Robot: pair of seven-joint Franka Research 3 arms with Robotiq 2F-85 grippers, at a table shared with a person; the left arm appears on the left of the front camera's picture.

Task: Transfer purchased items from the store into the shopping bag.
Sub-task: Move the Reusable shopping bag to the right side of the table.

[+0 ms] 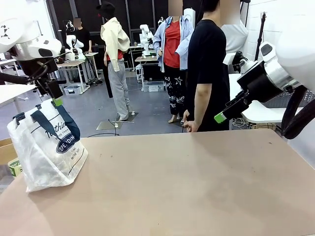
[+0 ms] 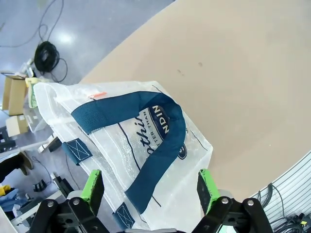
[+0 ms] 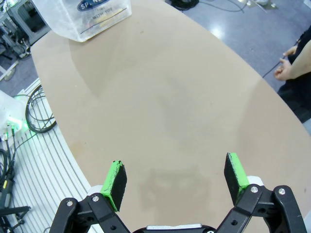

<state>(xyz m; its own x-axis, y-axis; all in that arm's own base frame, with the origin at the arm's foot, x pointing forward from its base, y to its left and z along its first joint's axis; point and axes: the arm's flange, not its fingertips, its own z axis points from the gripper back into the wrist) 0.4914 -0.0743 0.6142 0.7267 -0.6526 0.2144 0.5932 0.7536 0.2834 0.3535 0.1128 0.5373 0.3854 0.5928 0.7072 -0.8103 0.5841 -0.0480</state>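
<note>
Shopping bag (image 1: 47, 147) stood slumped at the left edge of the bench (image 1: 197, 187), blue handle (image 2: 146, 131) draped over its printed side. Left pincer (image 2: 148, 187) hung above the bag, fingers spread wide, holding nothing. Right pincer (image 3: 177, 177) hovered over bare bench at the right, also wide and unloaded. Person's hand (image 3: 284, 73) waited at the far edge.
</note>
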